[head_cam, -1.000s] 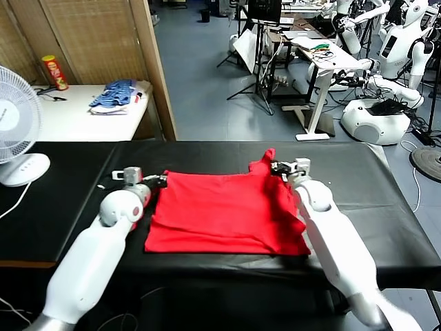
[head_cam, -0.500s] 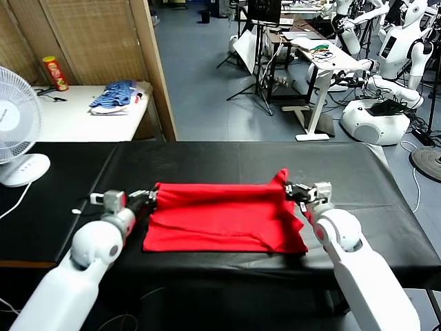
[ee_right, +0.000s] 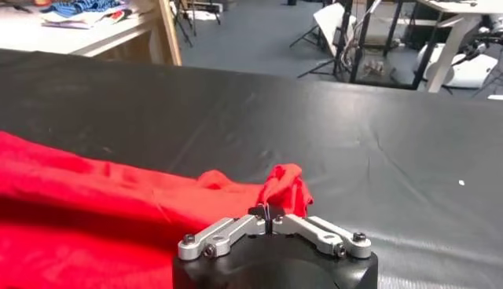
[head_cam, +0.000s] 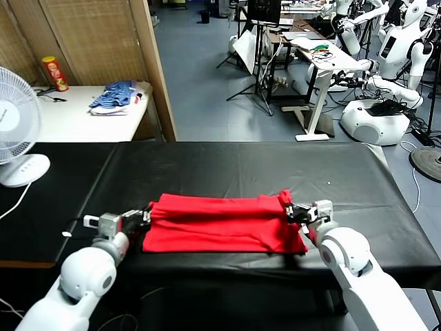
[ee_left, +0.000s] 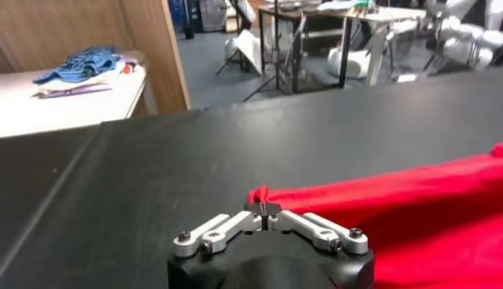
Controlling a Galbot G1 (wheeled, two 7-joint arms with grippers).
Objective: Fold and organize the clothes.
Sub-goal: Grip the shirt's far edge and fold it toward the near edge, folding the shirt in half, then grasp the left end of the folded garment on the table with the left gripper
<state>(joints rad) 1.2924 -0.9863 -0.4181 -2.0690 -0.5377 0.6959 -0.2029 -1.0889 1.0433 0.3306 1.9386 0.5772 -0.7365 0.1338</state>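
Note:
The red T-shirt [head_cam: 220,224] lies as a wide, low, doubled band on the black table [head_cam: 241,165], near its front edge. My left gripper [head_cam: 146,215] is at the shirt's left end. In the left wrist view that gripper [ee_left: 262,209] is shut on a small red corner of the T-shirt [ee_left: 409,212]. My right gripper [head_cam: 289,209] is at the shirt's right end. The right wrist view shows this gripper [ee_right: 267,210] shut on a bunched tuft of the T-shirt [ee_right: 94,204]. No print or label shows.
A white fan [head_cam: 14,117] stands at the table's left edge. Behind it, a white side table carries a blue striped heap [head_cam: 114,96] and a red can [head_cam: 55,72]. Other robots and desks stand far back right. Bare black tabletop lies beyond the shirt.
Both grippers have pulled back toward the table's front edge with the shirt's far edge, folding it over the near part. The shirt is now a narrower band.

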